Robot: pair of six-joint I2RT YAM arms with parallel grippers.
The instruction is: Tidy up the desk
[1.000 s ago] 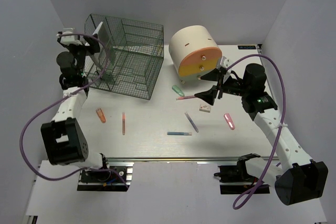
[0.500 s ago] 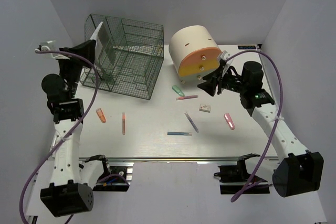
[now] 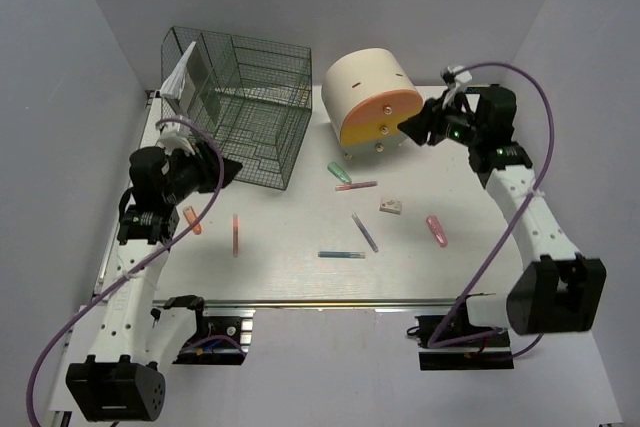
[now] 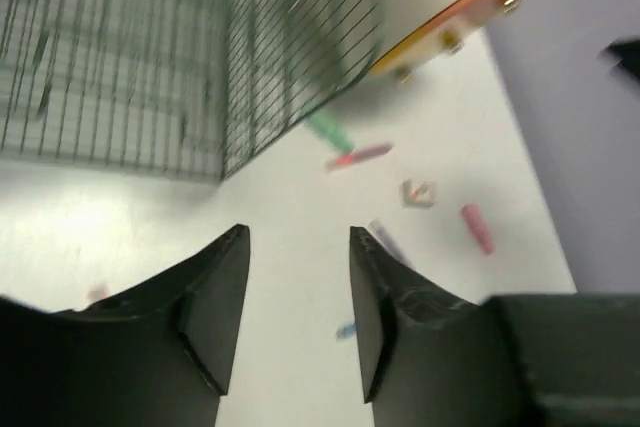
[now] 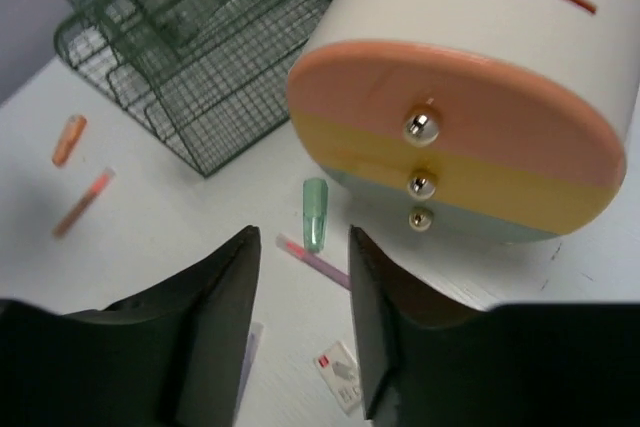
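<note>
The white desk (image 3: 290, 272) carries scattered small items: a green cap (image 3: 338, 171), a pink-and-purple pen (image 3: 356, 186), a small white card (image 3: 390, 207), a pink cap (image 3: 437, 230), a purple pen (image 3: 365, 232), a blue pen (image 3: 341, 254), a red-orange pen (image 3: 235, 235) and an orange cap (image 3: 192, 220). My left gripper (image 3: 228, 171) hovers over the desk's left side by the wire rack, open and empty (image 4: 298, 237). My right gripper (image 3: 408, 128) hangs beside the drawer unit's front, open and empty (image 5: 302, 239), further back and to the right of the green cap (image 5: 315, 212).
A dark green wire rack (image 3: 235, 107) stands at the back left. A cream cylindrical drawer unit (image 3: 372, 99) with an orange-yellow front and three metal knobs (image 5: 421, 127) lies at the back centre. A silver rail (image 3: 330, 301) runs along the near edge.
My left arm swung from the rack's far left corner down over the desk's left side. My right arm drew back, to the right of the drawer unit.
</note>
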